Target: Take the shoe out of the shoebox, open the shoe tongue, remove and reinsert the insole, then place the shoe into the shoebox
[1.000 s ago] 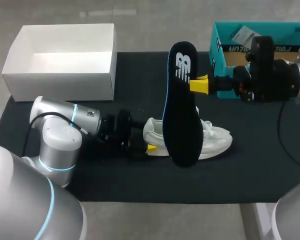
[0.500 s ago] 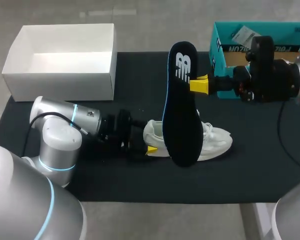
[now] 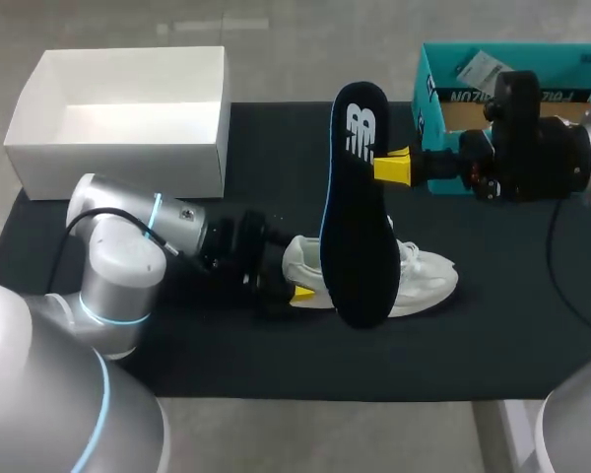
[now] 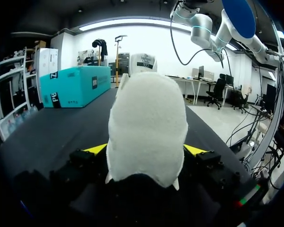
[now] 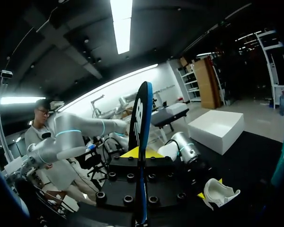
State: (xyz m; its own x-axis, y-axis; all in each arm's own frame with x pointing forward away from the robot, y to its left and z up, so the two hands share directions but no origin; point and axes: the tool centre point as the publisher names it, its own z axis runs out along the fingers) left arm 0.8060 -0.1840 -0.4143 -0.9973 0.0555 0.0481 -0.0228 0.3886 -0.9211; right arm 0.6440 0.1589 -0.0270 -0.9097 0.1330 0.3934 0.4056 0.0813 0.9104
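A white shoe [image 3: 414, 281] stands upright on the black mat [image 3: 227, 345], toe toward my right arm. My left gripper [image 3: 294, 288] sits low at its heel. In the left wrist view the heel [image 4: 146, 127] fills the space between the wide-apart yellow fingertips [image 4: 97, 149], and the gripper [image 4: 146, 150] looks open around it. My right gripper [image 3: 392, 166] is shut on the black insole [image 3: 360, 227], holding it upright and edge-on above the shoe, heel end up. In the right wrist view the insole [image 5: 141, 142] stands between the fingers of that gripper [image 5: 141, 154], with the shoe [image 5: 220, 191] below.
An open white box [image 3: 118, 118] stands at the mat's far left corner. The teal shoebox [image 3: 512, 74] stands at the far right, behind my right arm's wrist, also seen as the teal box [image 4: 75, 85] beyond the shoe.
My left arm's elbow and wrist have shifted slightly away from the front edge. The shoe, the insole and my right arm have stayed where they were.
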